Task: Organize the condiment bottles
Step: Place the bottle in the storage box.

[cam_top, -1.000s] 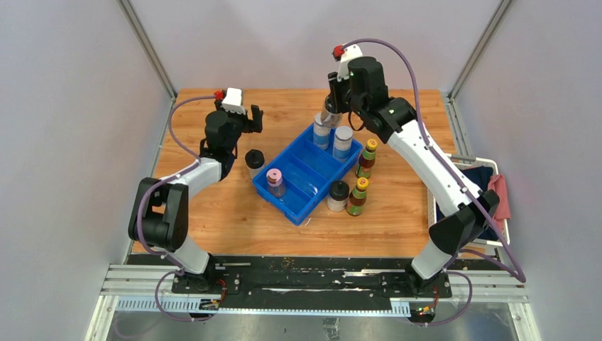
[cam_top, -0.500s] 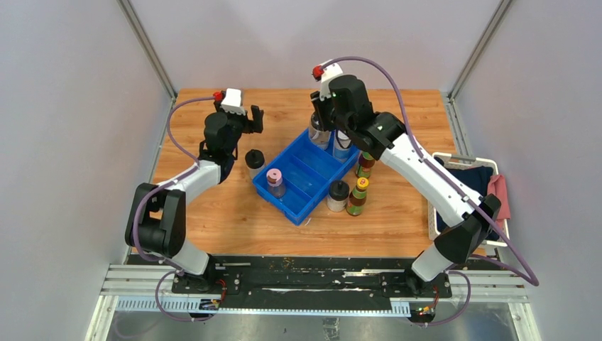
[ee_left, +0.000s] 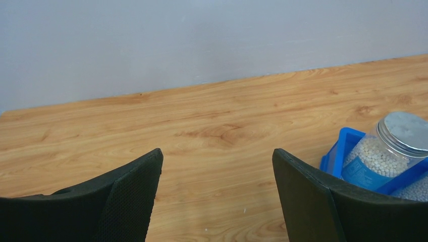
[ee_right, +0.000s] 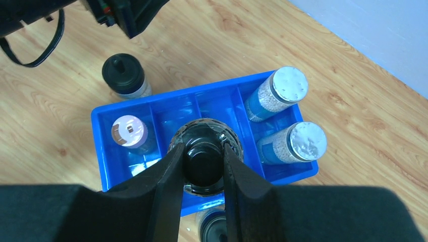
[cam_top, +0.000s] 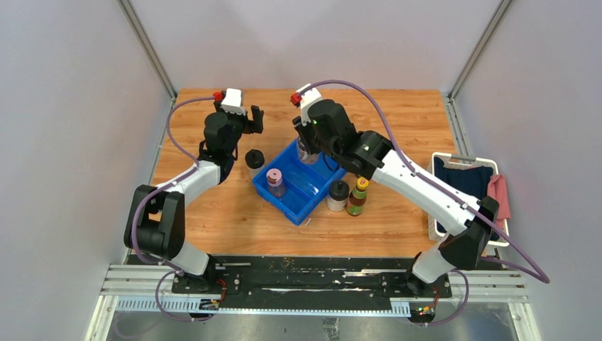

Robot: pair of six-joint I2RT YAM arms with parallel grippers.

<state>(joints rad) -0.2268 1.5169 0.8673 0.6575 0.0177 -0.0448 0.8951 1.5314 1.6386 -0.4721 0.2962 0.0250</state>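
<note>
My right gripper [ee_right: 202, 166] is shut on a clear jar with a black lid [ee_right: 203, 132], held above the middle of the blue divided tray [ee_right: 101, 119]. In the tray stand two grey-lidded jars [ee_right: 276, 94] [ee_right: 295, 143] and a pink-lidded jar [ee_right: 129, 132]. On the table left of the tray is a black-lidded jar [cam_top: 254, 160]. To the tray's right are another black-lidded jar [cam_top: 338, 193] and two dark bottles with yellow-red caps [cam_top: 357, 200] [cam_top: 363, 185]. My left gripper [ee_left: 217, 154] is open over bare wood, left of the tray, with nothing between its fingers.
A white basket [cam_top: 441, 158] holding dark blue and pink cloths sits at the table's right edge. Grey walls and metal posts [cam_top: 145, 46] close in the back and sides. My right arm [cam_top: 412, 177] reaches over the tray's right half.
The right arm has carried its black-lidded jar leftward and nearer, from the tray's far corner to above the tray's middle. The left arm has not moved.
</note>
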